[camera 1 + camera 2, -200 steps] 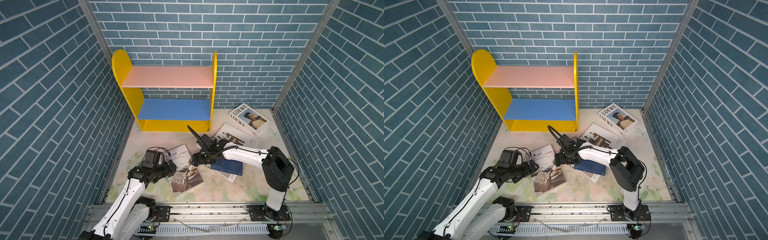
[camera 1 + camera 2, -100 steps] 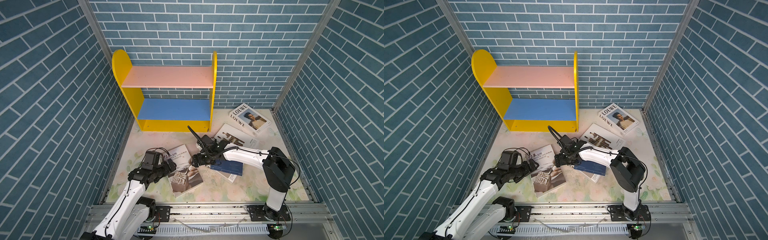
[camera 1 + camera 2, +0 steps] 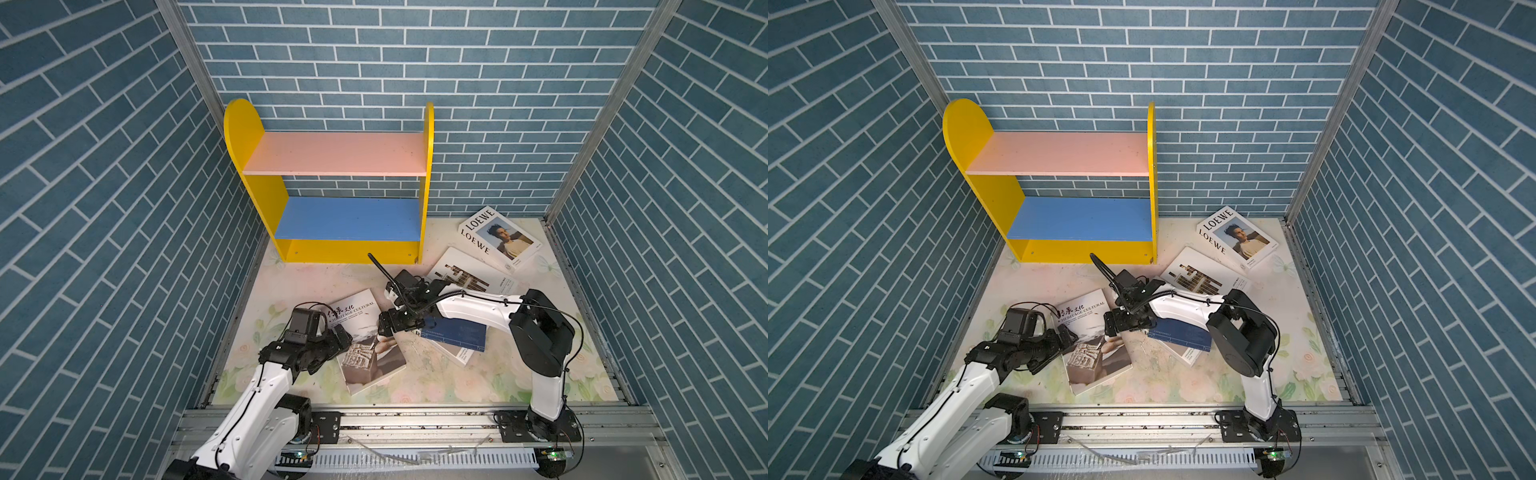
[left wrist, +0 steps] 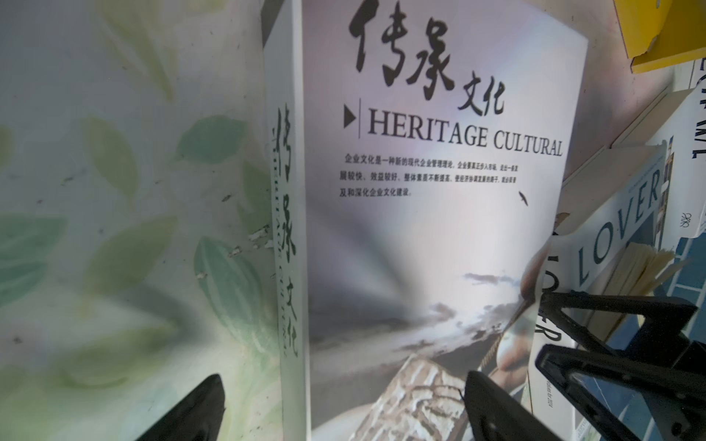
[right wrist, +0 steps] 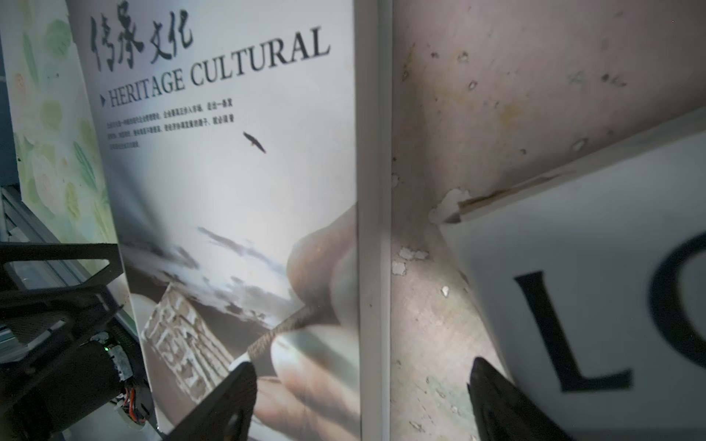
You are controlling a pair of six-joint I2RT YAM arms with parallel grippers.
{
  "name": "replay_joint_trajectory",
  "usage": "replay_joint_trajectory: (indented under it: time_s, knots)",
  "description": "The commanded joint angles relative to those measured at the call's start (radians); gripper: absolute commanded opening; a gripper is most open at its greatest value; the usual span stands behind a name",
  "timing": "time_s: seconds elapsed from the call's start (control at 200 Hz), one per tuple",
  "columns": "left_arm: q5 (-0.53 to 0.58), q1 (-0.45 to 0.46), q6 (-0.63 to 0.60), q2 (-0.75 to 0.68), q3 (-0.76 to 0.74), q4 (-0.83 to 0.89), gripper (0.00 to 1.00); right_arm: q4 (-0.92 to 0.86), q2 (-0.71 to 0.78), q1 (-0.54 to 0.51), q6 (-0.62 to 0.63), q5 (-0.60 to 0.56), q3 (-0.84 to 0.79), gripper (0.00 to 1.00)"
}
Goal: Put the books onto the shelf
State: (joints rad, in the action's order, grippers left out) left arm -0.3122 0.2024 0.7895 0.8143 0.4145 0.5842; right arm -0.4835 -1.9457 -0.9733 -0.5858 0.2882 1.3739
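Here the Heritage Cultural book lay flat, title toward the shelf; left gripper and right gripper gaped astride its long edges.

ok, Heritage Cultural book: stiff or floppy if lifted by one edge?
Probably stiff: the Heritage Cultural book shows a thick, square spine and lies flat. Cover looks glossy, so grip may slip. Pushed, it would likely slide, not tip.

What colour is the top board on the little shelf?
Pink. The upper board shows best in both top views, above the blue lower board.
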Motion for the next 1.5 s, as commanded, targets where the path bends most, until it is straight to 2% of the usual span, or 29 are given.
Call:
replay_joint_trajectory:
  time_s: [0.0,0.1,0.195,0.41,0.545,0.795,1.065,1.18,1.495]
  knots:
    - [-0.029,-0.006,0.017,0.014,-0.019,-0.035,1.00,-0.036,-0.031,0.001,0.042,0.034,0.042,0.88]
    - [-0.034,-0.006,0.033,0.010,-0.031,-0.058,0.99,-0.044,-0.026,-0.001,0.033,0.035,0.030,0.87]
    - [-0.043,-0.006,0.046,0.003,-0.047,-0.088,1.00,-0.020,-0.028,0.004,0.044,0.087,0.015,0.87]
    - [-0.117,-0.006,0.062,0.047,-0.068,-0.190,1.00,-0.007,-0.092,0.002,0.050,0.207,0.072,0.86]
    - [-0.172,-0.006,0.107,0.051,-0.071,-0.281,1.00,0.007,-0.084,0.003,0.039,0.218,0.100,0.86]
    - [-0.227,-0.006,0.139,0.012,0.002,-0.287,1.00,0.070,-0.036,0.002,0.003,0.283,0.119,0.86]
    - [-0.297,-0.006,0.155,0.011,0.163,-0.284,1.00,0.083,0.025,0.006,-0.009,0.278,0.160,0.86]
    - [-0.328,-0.006,0.166,0.052,0.212,-0.285,0.99,0.066,0.063,0.020,-0.001,0.264,0.194,0.86]
    - [-0.411,0.005,0.230,0.180,0.280,-0.448,1.00,0.094,0.167,0.070,-0.028,0.216,0.180,0.86]
